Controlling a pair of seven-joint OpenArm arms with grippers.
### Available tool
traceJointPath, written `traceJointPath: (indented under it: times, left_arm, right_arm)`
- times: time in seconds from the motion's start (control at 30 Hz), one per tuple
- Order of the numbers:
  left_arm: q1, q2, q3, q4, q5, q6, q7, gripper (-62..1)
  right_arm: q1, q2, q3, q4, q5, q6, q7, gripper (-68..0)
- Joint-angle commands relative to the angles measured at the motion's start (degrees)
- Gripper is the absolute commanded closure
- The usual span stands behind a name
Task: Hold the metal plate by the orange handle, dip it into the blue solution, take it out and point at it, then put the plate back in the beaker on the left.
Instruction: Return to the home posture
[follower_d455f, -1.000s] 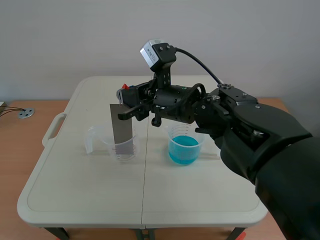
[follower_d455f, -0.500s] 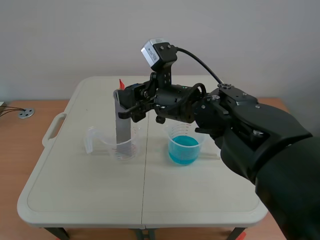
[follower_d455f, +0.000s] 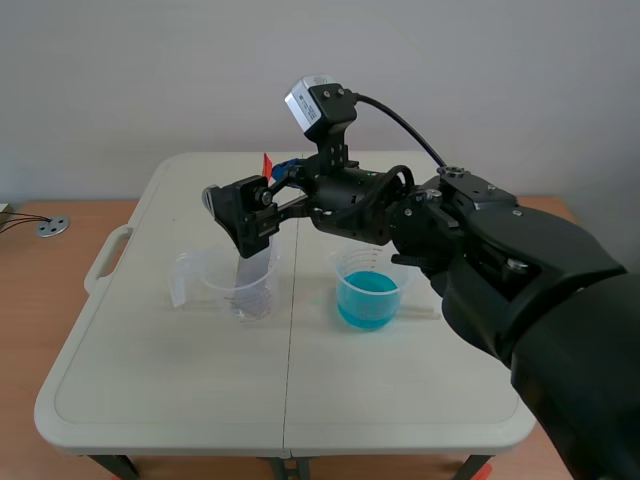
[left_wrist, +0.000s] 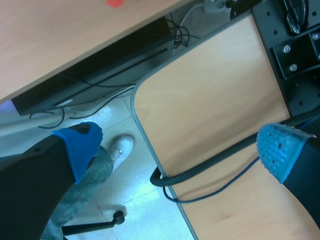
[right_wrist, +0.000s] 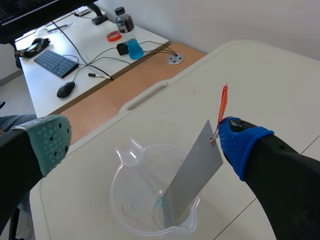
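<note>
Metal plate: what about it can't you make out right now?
- Scene view: the right gripper covers the top of the metal plate and part of the orange handle.
- Right wrist view: whether the blue pad touches the plate's corner is unclear.
- Right wrist view: the plate's foot blurs behind the beaker wall.
- Left wrist view: no plate in frame; the open left gripper faces the floor.

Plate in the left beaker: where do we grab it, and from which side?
The orange handle at the plate's upper corner, from the right. The plate leans in the beaker with its lower end inside the wall; the handle stands well above the rim. The open right gripper straddles the plate.
</note>
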Motion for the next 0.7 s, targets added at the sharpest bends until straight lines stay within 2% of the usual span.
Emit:
traceJointPath:
  times: [0.0,0.13,0.4,0.53,0.67]
  left_arm:
    - [-0.13,-0.33,0.07,0.35,-0.37,0.07,-0.57,-62.3]
    - [-0.24,-0.33,0.07,0.35,-0.35,0.07,-0.61,-62.3]
    - [-1.66,-0.33,-0.11,0.46,-0.81,0.15,-1.46,-62.3]
    - [-4.44,-0.5,-1.92,0.96,-3.54,0.15,-1.49,-62.3]
    - [-7.08,-1.46,-4.31,3.85,-4.0,0.13,-2.38,-62.3]
  right_arm:
    - [1.75,-0.04,1.2,0.76,1.03,-0.02,0.61,-65.6]
    - [1.77,1.22,2.45,1.53,1.03,0.0,0.59,-66.4]
    - [1.57,6.91,2.58,5.77,2.58,0.0,0.59,-66.4]
    - [0.9,9.9,2.64,8.33,2.58,-0.24,0.61,-66.4]
    - [-0.44,12.9,2.64,10.27,2.56,-0.5,0.66,-66.4]
